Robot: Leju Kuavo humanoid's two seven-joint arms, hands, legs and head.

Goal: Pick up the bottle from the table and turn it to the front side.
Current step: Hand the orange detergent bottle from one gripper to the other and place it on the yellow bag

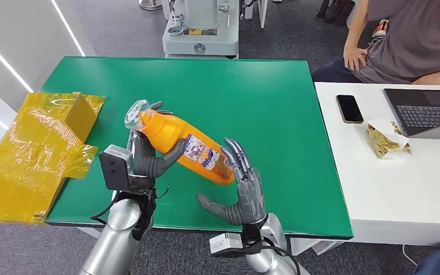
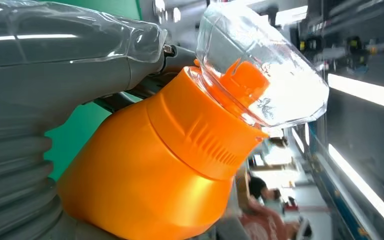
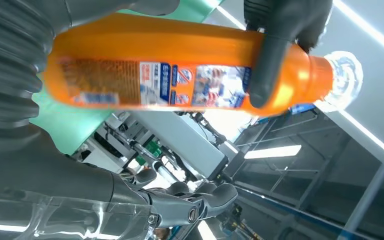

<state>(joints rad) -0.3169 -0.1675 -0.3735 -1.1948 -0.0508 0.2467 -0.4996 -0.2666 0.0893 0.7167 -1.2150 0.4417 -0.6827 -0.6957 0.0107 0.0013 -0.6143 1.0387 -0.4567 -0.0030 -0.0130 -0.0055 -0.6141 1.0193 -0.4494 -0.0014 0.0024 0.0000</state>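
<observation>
— Green covered the table (image 1: 275,91) from edge to edge, and everything that mattered hung just above its near side. Where did the right hand (image 1: 242,189) sit?

— Nearest the robot, at about five o'clock from the bottle (image 1: 186,148). Its fingers (image 1: 236,156) stood spread and upright near the bottle's base end, thumb stretched out toward nine o'clock under the body. I judged it open and free of the bottle; nothing was closed inside it.

— And the left hand (image 1: 149,160)?

— Wrapped around the bottle's upper body just below the shoulder, thumb across the front. That was the hand carrying it, clear of the table.

— Which way did the bottle run?

— Its long axis lay tilted, clear cap (image 1: 136,112) up toward ten o'clock, base down toward four o'clock by the right fingertips. The label (image 1: 202,152) faced up and toward the robot in the head view; the right wrist view showed the same label along the body, partly blurred.

— So what did the turn depend on?

— On that axis, I thought. A roll about its length would need the left grip to loosen or the right hand to close on the base, being already close to it.

— Anything farther off?

— Yellow-wrapped box (image 1: 40,154) at nine o'clock, off the table's left edge. Beyond, at two o'clock, a white desk (image 1: 378,189) with a phone (image 1: 349,108) and laptop (image 1: 427,110), a person (image 1: 412,40) seated behind.
</observation>
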